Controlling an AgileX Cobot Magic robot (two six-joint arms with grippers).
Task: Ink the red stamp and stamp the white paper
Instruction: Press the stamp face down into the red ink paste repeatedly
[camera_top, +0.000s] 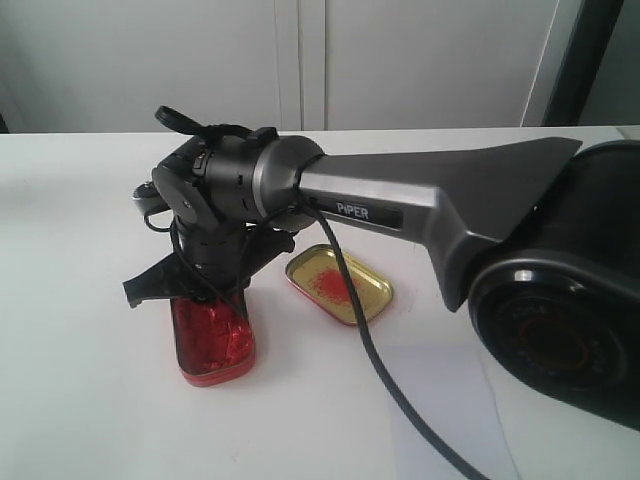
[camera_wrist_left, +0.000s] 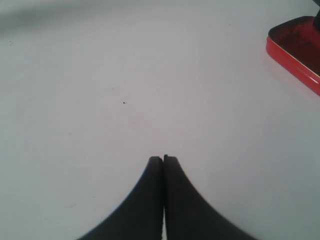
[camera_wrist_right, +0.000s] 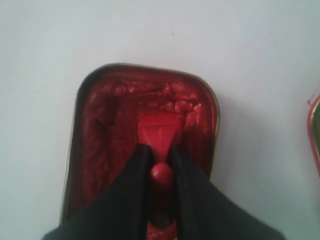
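Note:
My right gripper (camera_wrist_right: 160, 148) is shut on the red stamp (camera_wrist_right: 159, 131), with its knobbed handle pinched between the black fingers. The stamp's square base rests down on the wet red ink inside the open red ink tin (camera_wrist_right: 100, 145). From the exterior view, the right gripper (camera_top: 207, 285) points down into the ink tin (camera_top: 212, 345) and hides the stamp. The white paper (camera_top: 450, 385) lies faintly visible on the table to the tin's right, nearer the front. My left gripper (camera_wrist_left: 163, 159) is shut and empty above bare table, with the ink tin (camera_wrist_left: 297, 47) off to one side.
The gold-coloured tin lid (camera_top: 340, 283) with a red smear lies just right of the ink tin, and its edge shows in the right wrist view (camera_wrist_right: 315, 130). A black cable (camera_top: 370, 350) hangs from the right arm across the lid and paper. The white table (camera_top: 80, 380) carries everything.

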